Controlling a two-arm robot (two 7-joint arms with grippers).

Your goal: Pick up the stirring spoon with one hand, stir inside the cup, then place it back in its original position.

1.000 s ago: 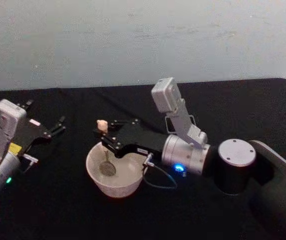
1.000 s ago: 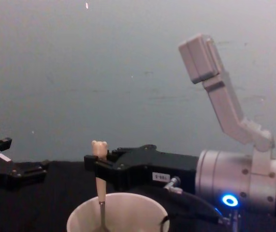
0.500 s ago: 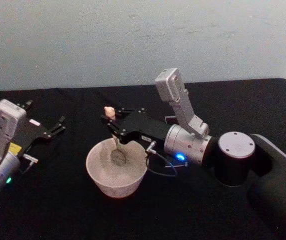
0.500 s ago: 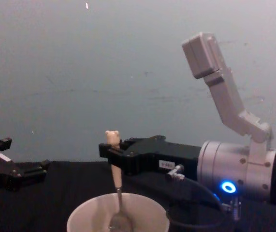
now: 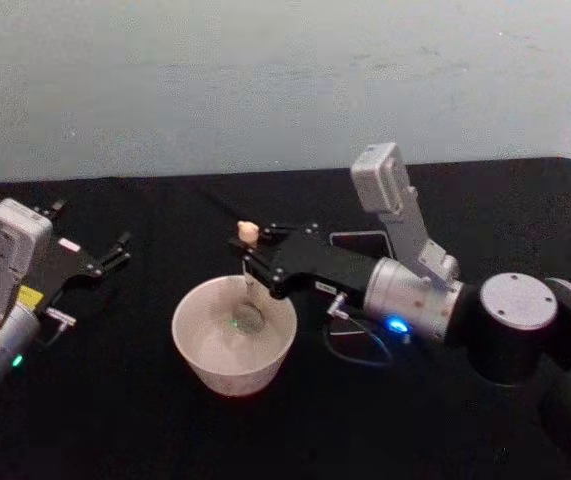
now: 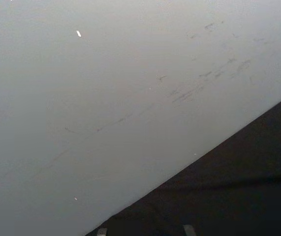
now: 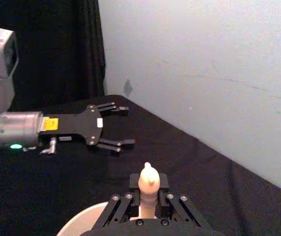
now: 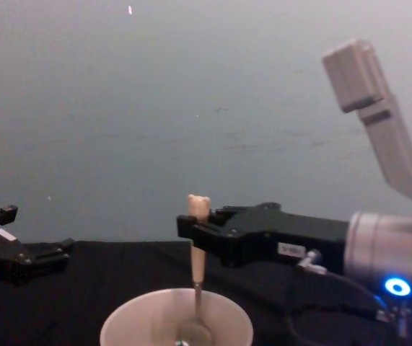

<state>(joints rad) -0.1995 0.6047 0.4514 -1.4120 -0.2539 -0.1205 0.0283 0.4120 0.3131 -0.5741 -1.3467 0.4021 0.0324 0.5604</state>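
Moved since earlier frame: right gripper [image 5: 256, 256] has carried the stirring spoon [image 5: 249, 285] from the cup's left side, across its middle, to its right side; the wrist and forearm have shifted right with it. The cup [image 5: 187, 345] has not shifted.
Right gripper state: pinching the spoon's pale handle just below the bear head, which stands clear above the fingers in the right wrist view.
Spoon position: near upright, metal bowl low inside the cup, just right of its middle; stem crosses the rim line in the chest view without clear contact.
Cup position: upright on the black tabletop [image 5: 115, 420], in front of the robot between the two arms.
Left gripper [image 5: 115, 250] state: fingers spread, holding nothing; parked over the tabletop, well apart from the cup on its left.
Task meaning: the sideways sweep inside the cup reads as the stirring step in progress. Pick-up is complete; return of the spoon is not yet done.
Risk: a sweep too wide may press the stem on the thin rim and push or tip the cup.
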